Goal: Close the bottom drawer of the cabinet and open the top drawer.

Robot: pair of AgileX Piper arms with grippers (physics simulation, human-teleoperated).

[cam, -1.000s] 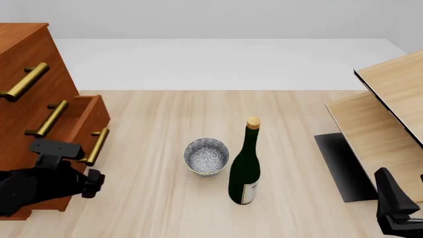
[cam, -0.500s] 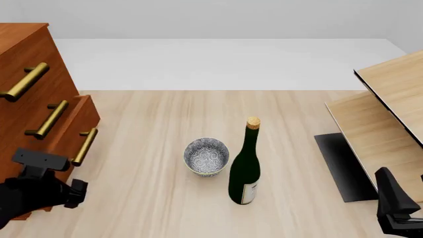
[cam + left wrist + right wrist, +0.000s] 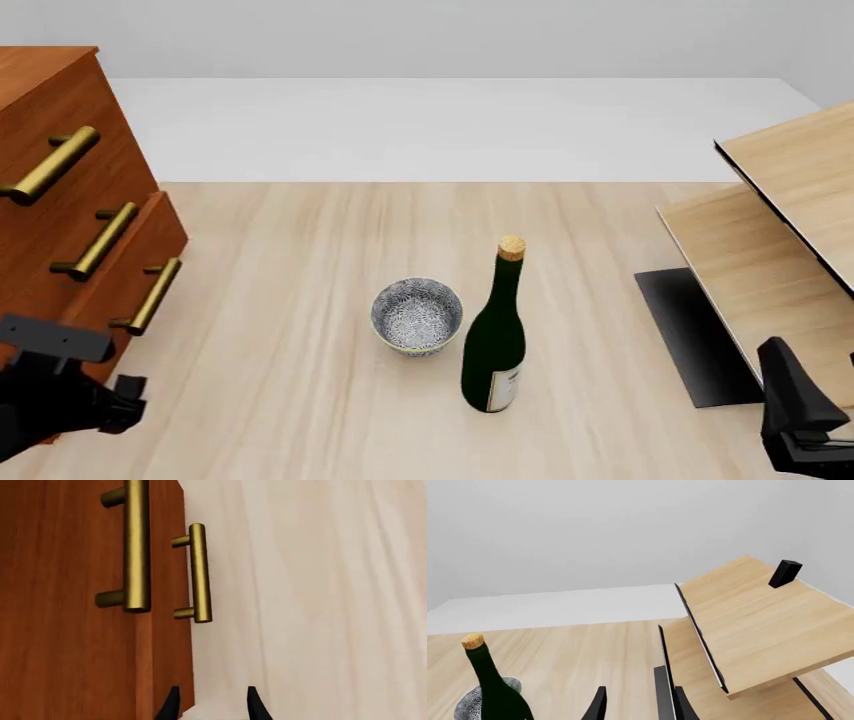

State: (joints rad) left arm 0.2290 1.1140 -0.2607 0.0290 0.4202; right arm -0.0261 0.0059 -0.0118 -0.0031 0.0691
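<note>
The cabinet (image 3: 54, 110) stands at the table's left edge in the front view. Its top drawer (image 3: 40, 130) is shut, with its brass handle (image 3: 51, 165) free. The bottom drawer (image 3: 118, 268) sticks out only slightly beyond the middle one. My left gripper (image 3: 74, 385) is low at the near left, beside the bottom drawer's front. In the left wrist view the left gripper (image 3: 210, 707) is open and holds nothing, one fingertip (image 3: 170, 707) at the wood's edge; two brass handles show there, the smaller one (image 3: 199, 575) further out. My right gripper (image 3: 639, 705) is open and empty at the near right.
A patterned bowl (image 3: 416, 315) and a dark green corked bottle (image 3: 495, 335) stand mid-table. Pale wooden boards (image 3: 787, 210) and a black slab (image 3: 687, 335) lie at the right. The right arm (image 3: 797, 415) rests at the lower right corner.
The bottom drawer has slid in toward the cabinet. My left gripper has moved with it, left and toward the near edge. The right arm has not moved.
</note>
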